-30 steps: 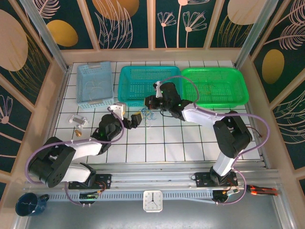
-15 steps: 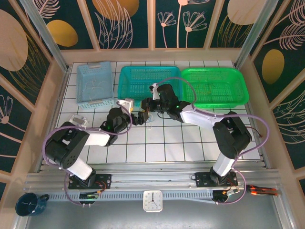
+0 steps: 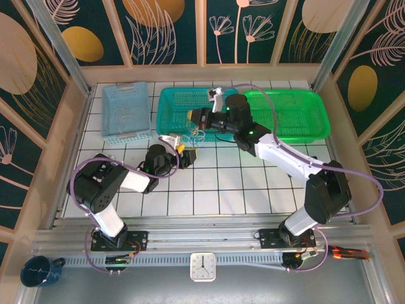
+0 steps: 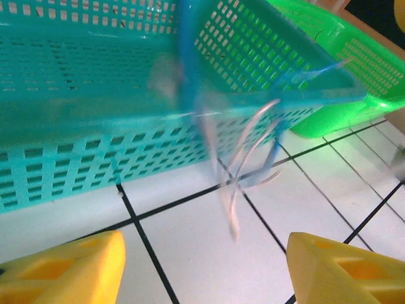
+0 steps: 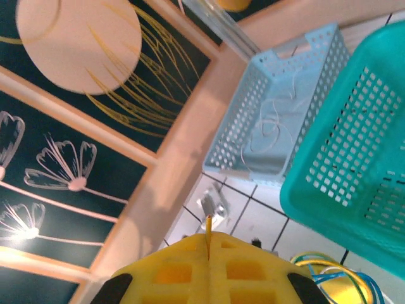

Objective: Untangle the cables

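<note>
The cables (image 3: 193,135) are a small bunch of blue, whitish and yellow cords hanging off the table, just in front of the teal basket (image 3: 171,115). My right gripper (image 3: 192,117) is above them and shut on the cables. In the right wrist view a thin yellow cord end sticks out between the closed fingers (image 5: 190,266), and more loops (image 5: 335,278) trail at the lower right. My left gripper (image 3: 187,154) hovers low above the tiles just short of the bunch. Its yellow fingertips (image 4: 63,266) stand apart with nothing between them, and the blurred cables (image 4: 243,158) dangle ahead of them.
A light blue basket (image 3: 126,113) with a thin white cord (image 5: 275,123) in it stands at the back left. A green basket (image 3: 319,126) stands at the back right. A small clear object (image 5: 212,202) lies on the tiles at the left. Purple arm cords loop over both arms.
My right gripper has risen and swung back over the teal basket's front, lifting the cables off the tiles. My left gripper has slid right toward them, and its jaws have narrowed.
</note>
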Motion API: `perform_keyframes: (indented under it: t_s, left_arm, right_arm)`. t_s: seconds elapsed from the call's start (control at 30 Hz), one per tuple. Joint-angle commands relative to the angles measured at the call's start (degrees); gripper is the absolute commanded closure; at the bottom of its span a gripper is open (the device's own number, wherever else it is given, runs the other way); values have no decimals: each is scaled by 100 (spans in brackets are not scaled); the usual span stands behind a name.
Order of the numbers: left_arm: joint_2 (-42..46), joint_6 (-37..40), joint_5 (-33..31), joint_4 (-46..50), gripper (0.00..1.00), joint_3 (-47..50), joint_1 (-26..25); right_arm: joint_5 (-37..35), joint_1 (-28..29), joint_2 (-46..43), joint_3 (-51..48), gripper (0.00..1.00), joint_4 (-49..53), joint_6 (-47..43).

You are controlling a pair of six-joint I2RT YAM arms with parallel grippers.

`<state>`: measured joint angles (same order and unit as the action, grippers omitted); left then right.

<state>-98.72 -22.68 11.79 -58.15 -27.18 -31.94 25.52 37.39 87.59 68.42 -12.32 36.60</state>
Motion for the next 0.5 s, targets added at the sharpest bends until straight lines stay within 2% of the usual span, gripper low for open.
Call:
perform_keyframes:
  t_s: [0.0, 0.03, 0.07, 0.3, 0.47]
  left_arm:
    - [-138, -26, 162, -327, 45, 108, -22]
    - [-139, -30, 191, -332, 49, 108, -22]
    - [-139, -35, 225, -341, 50, 108, -22]
    - [424, 64, 328, -455, 24, 367, -20]
    - [927, 335, 581, -64, 14, 485, -22]
  right_arm:
    - [146, -141, -206, 122, 100, -215, 136]
    - [140, -173, -237, 99, 100, -212, 137]
    - [131, -198, -249, 71, 100, -202, 137]
    - [191, -238, -198, -298, 100, -289, 172]
    - [197, -215, -76, -493, 100, -246, 41]
